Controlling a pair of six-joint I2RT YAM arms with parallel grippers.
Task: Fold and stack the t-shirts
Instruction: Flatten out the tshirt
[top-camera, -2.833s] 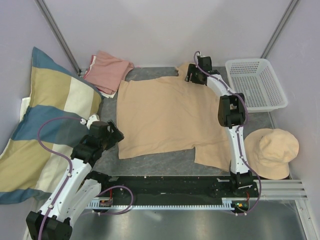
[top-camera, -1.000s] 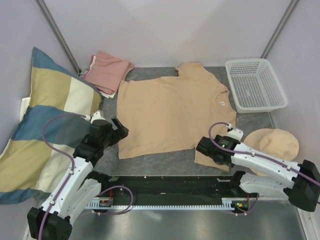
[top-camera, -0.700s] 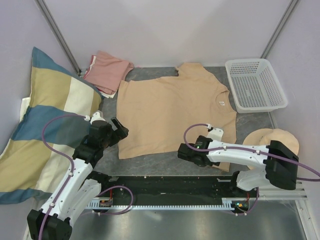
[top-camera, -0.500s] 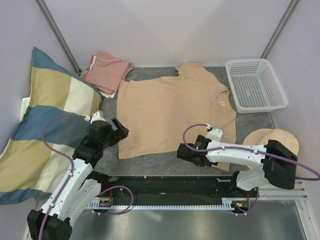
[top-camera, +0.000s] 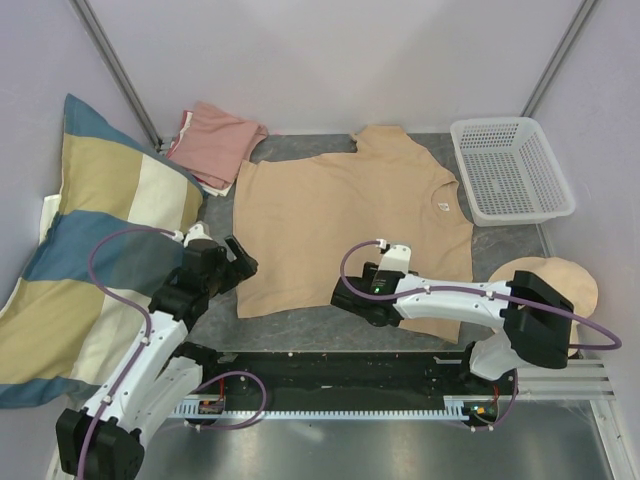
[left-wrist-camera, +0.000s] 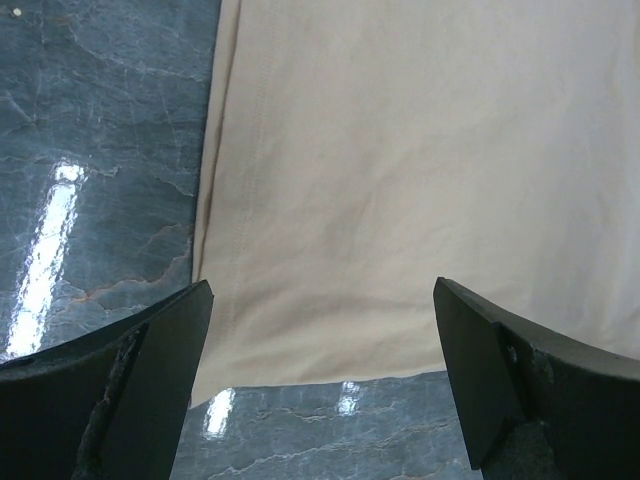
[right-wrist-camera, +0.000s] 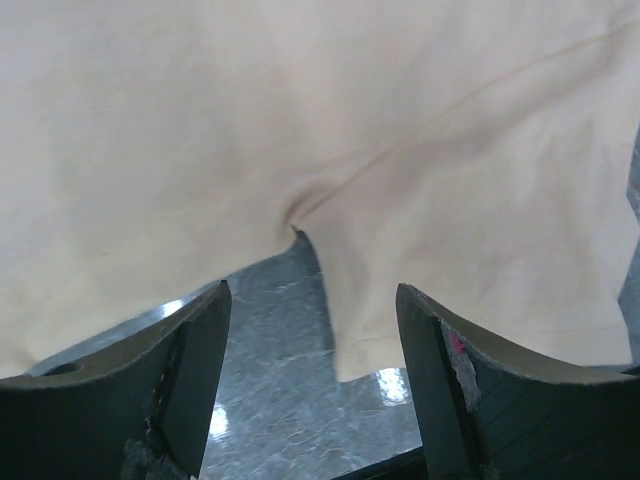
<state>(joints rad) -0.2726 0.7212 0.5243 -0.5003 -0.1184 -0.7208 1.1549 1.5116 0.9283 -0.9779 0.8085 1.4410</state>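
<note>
A tan t-shirt (top-camera: 350, 215) lies spread flat on the bench (top-camera: 300, 325). Left fingers (left-wrist-camera: 140, 380) hover released over its near hem corner, right fingers (right-wrist-camera: 470, 400) released over the near armpit. Pinching too shallowly could catch one layer, dragging and wrinkling the cloth.

Pale lilac walls (top-camera: 330, 60) enclose the space, with slanted metal posts (top-camera: 112, 65) at the far corners. The grey marbled surface (top-camera: 300, 328) shows glossy white glare, and a black rail (top-camera: 330, 372) runs along its near edge.
</note>
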